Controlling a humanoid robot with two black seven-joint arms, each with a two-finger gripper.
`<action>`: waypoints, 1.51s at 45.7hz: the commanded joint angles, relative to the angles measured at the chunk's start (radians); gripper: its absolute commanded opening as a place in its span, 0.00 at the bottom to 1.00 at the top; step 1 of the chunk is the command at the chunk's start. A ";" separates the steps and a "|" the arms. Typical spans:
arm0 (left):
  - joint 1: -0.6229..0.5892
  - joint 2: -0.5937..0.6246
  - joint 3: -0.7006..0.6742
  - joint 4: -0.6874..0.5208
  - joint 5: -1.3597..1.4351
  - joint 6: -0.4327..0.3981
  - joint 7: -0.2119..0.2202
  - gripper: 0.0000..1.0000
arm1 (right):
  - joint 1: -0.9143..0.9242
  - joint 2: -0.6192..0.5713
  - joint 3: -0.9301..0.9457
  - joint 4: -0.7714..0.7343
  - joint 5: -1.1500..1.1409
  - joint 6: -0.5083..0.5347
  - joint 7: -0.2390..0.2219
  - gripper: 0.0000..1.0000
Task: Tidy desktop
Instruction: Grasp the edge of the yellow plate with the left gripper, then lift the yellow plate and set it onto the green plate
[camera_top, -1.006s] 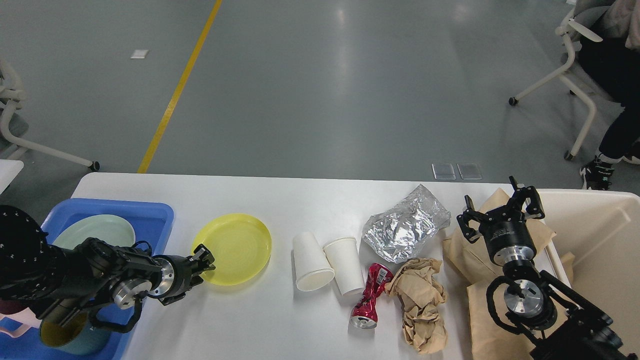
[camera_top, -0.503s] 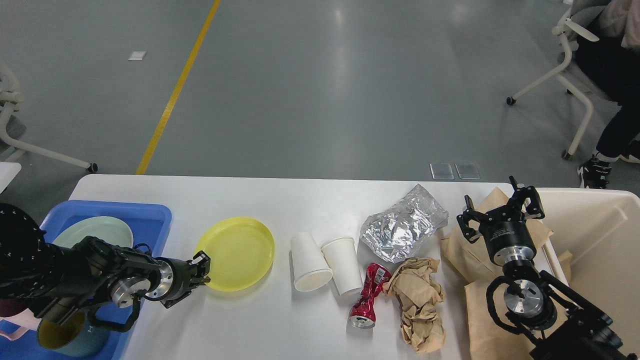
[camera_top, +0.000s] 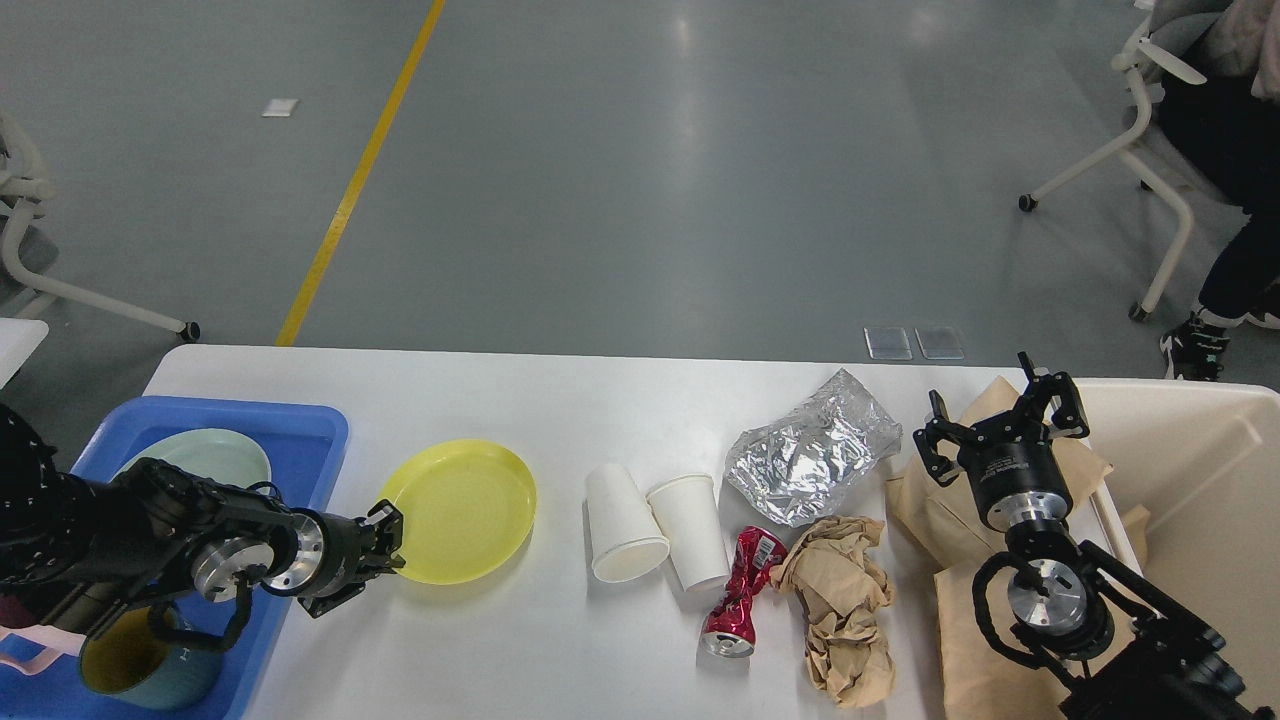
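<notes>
On the left part of the white desktop (camera_top: 560, 400) lies a yellow plate (camera_top: 465, 510). My left gripper (camera_top: 385, 535) is shut on its left rim, just right of the blue tray (camera_top: 310, 430). Further right come two white paper cups (camera_top: 620, 520), both lying on their sides, a crushed red can (camera_top: 740, 590), a silver foil bag (camera_top: 810, 460) and crumpled brown paper (camera_top: 840, 600). My right gripper (camera_top: 1000, 415) stands open and empty above a brown paper bag (camera_top: 930, 500) at the table's right end.
The blue tray holds a pale green plate (camera_top: 210, 455) and a mug with a yellow inside (camera_top: 130, 660). A cream bin (camera_top: 1200, 470) stands off the right edge. Beyond the table is grey floor, with a seated person and chair (camera_top: 1160, 130) at the far right.
My left gripper has drawn back to the left toward the blue tray, and the yellow plate has shifted left with it. The right arm has not moved.
</notes>
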 joint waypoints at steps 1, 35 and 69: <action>-0.020 0.018 0.001 -0.023 0.000 -0.014 0.003 0.00 | 0.000 -0.001 0.000 0.000 0.000 0.000 0.000 1.00; -0.803 0.157 0.359 -0.644 0.000 0.010 0.008 0.00 | 0.000 0.000 0.000 -0.001 0.000 0.000 0.000 1.00; -0.765 0.449 0.504 -0.376 0.104 -0.175 0.019 0.00 | 0.000 -0.001 0.000 0.000 0.000 0.000 0.000 1.00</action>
